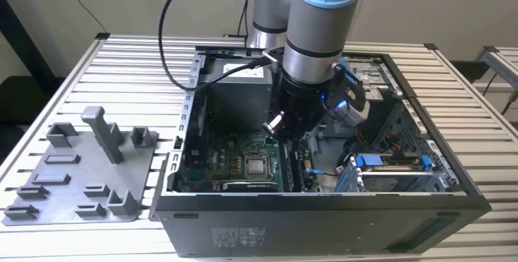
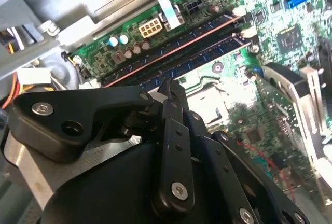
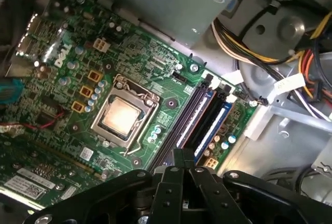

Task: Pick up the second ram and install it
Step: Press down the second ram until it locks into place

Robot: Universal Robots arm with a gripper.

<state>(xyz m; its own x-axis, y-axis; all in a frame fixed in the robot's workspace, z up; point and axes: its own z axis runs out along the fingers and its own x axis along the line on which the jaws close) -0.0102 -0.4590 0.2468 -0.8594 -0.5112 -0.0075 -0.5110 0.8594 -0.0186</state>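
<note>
My gripper (image 1: 278,130) hangs inside the open computer case (image 1: 186,153), just over the motherboard (image 3: 62,79). In both wrist views its black fingers (image 2: 168,92) press together with nothing visible between them. The fingertips (image 3: 184,154) point down at the row of long black and blue memory slots (image 3: 205,120), which also appears in the second wrist view, memory slots (image 2: 181,55). A thin edge with a reddish line runs along one slot (image 2: 171,47). I cannot tell whether that is the second ram; the ram itself is hidden from me.
The filled processor socket (image 3: 120,116) lies beside the slots. Cable bundles (image 3: 270,47) and a metal drive cage (image 1: 389,171) crowd the case on the exterior view's right. A grey plastic holder tray (image 1: 77,177) with blocks lies outside the case on the slatted table, on the exterior view's left.
</note>
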